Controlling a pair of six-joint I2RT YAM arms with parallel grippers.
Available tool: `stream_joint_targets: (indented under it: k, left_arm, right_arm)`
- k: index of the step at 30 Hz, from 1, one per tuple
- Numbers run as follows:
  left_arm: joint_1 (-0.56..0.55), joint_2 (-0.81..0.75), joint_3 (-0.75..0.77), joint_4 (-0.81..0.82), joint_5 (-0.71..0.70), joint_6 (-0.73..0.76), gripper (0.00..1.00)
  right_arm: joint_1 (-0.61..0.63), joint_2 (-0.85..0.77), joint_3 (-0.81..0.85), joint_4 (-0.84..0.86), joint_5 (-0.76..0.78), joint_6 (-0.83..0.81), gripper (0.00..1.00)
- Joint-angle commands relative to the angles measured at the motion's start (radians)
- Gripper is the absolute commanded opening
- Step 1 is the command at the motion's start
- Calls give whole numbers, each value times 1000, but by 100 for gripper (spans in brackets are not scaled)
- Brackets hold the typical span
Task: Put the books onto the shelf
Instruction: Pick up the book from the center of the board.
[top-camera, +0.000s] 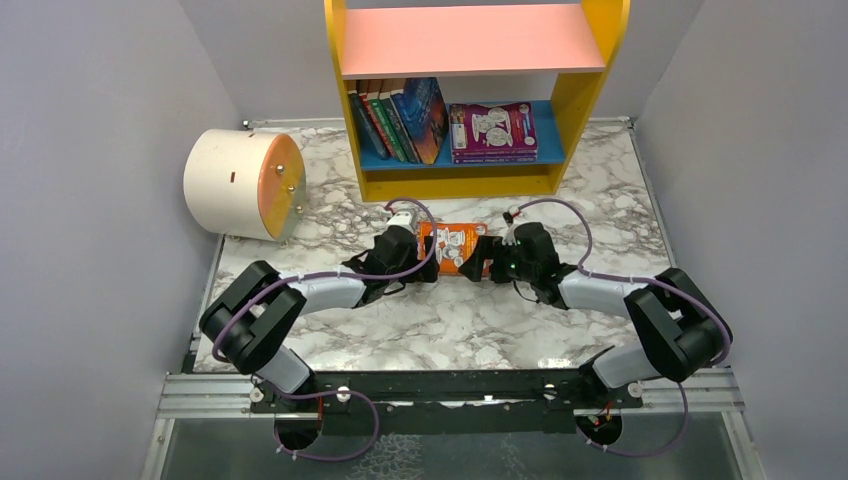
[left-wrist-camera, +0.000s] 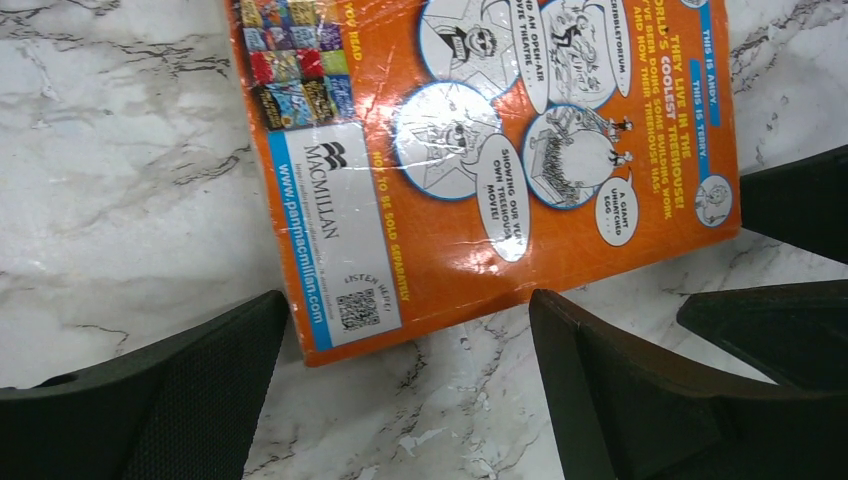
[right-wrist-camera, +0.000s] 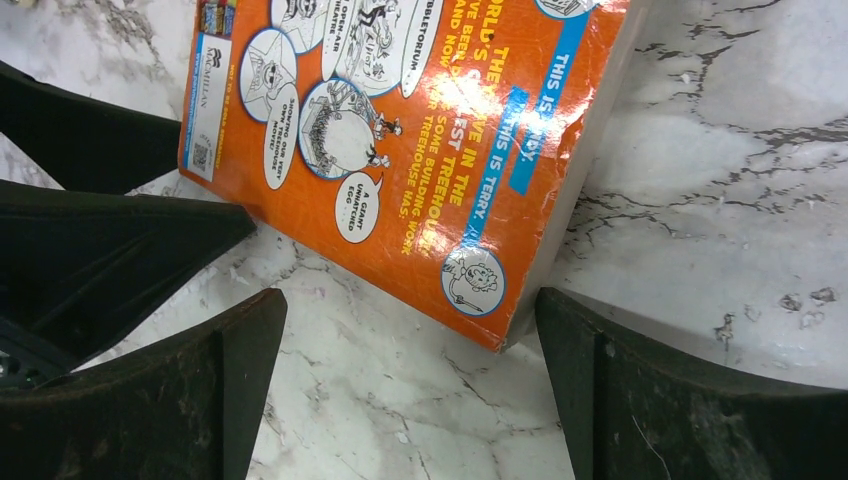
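An orange book (top-camera: 455, 247) with white cartoon pictures lies flat on the marble table between my two grippers. My left gripper (top-camera: 426, 264) is open at the book's left end. In the left wrist view the near corner of the orange book (left-wrist-camera: 480, 150) lies between the spread fingers of this gripper (left-wrist-camera: 410, 330). My right gripper (top-camera: 482, 262) is open at the right end. In the right wrist view a corner of the orange book (right-wrist-camera: 400, 150) sits just inside the right gripper (right-wrist-camera: 410, 320). Neither grips it. The shelf (top-camera: 578, 110) stands behind, with several leaning books (top-camera: 400, 122) and a flat purple stack (top-camera: 492, 130) on its blue board.
A cream cylinder (top-camera: 243, 184) with an orange end lies at the back left of the table. Grey walls close in both sides. The right gripper's fingers (left-wrist-camera: 800, 200) show at the edge of the left wrist view.
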Motion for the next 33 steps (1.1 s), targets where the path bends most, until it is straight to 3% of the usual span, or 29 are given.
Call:
stream_joint_targets:
  k: [1, 19, 33]
  left_arm:
    - [1, 12, 20, 62, 68, -17, 85]
    - [-1, 45, 30, 56, 35, -2, 85]
    - [-13, 16, 75, 101, 81, 28, 83]
  right_arm:
    - [22, 21, 13, 30, 9, 29, 93]
    - [23, 43, 26, -38, 141, 73, 93]
    - [29, 5, 9, 55, 142, 56, 91]
